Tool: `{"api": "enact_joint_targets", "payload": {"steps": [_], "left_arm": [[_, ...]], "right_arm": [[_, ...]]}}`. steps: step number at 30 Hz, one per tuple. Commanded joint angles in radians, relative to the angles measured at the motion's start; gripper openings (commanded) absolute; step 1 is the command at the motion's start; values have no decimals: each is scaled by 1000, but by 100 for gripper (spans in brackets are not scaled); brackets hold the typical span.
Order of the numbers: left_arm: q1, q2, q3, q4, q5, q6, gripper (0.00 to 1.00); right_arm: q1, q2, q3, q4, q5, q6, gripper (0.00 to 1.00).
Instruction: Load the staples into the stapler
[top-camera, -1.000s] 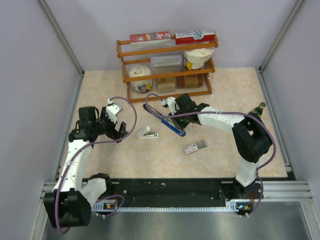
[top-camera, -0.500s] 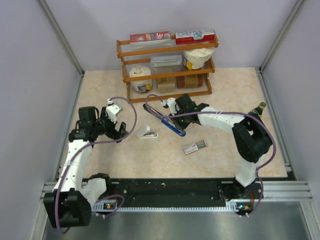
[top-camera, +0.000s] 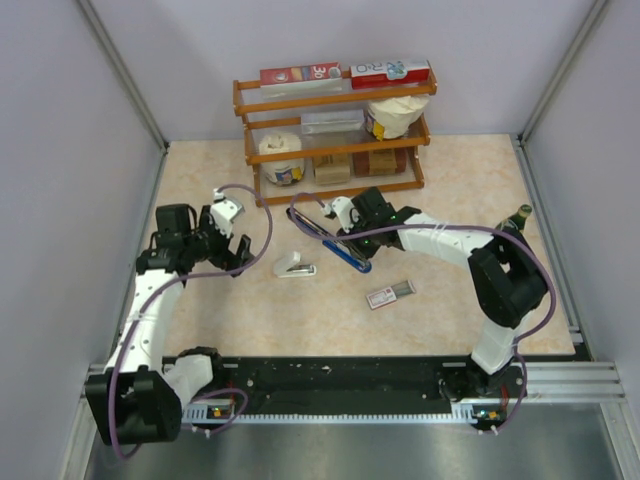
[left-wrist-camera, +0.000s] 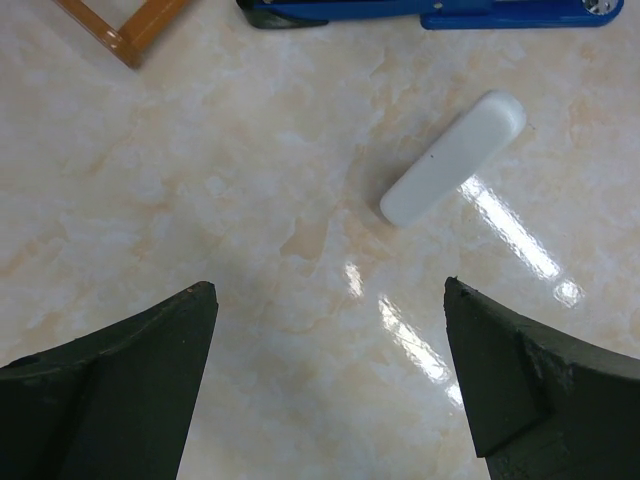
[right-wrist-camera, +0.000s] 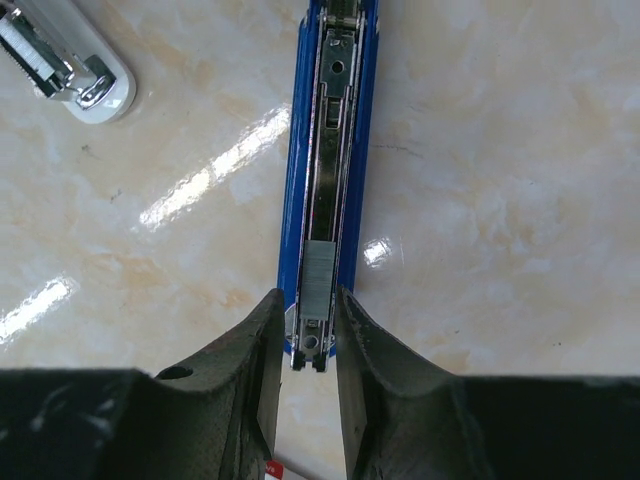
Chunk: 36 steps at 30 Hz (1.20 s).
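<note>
While left gripper (left-wrist-camera: 327, 288) gapes wide near white stapler (left-wrist-camera: 452, 157), right gripper (right-wrist-camera: 308, 296) narrow, astride blue stapler (right-wrist-camera: 330, 150), grip unclear.

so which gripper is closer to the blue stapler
Right. The right gripper has a finger on each side of one end of the blue stapler. The left gripper hangs open farther off to the left, beyond the white stapler.
</note>
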Motion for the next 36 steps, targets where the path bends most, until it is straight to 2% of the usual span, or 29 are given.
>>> {"api": "enact_joint_targets", "payload": {"steps": [1,11,22,26,36], "left_arm": [[5,72,146,46,-23,-17,99],[-7,352,347,147,-58,-170,99],[-67,582,465,216,-58,-221,99],[-134,635,481,226,-74,-225,99],[-174,820,626,223,-40,-288,99]], "right_arm": [[1,-65,-23,6,-48,-48,26],[-1,-45,-41,-8,-68,-56,26],[-16,-147,-59,-6,-137,-94,26],[-16,-181,-73,-3,-143,-109,26],[-18,-86,-69,10,-51,-128,27]]}}
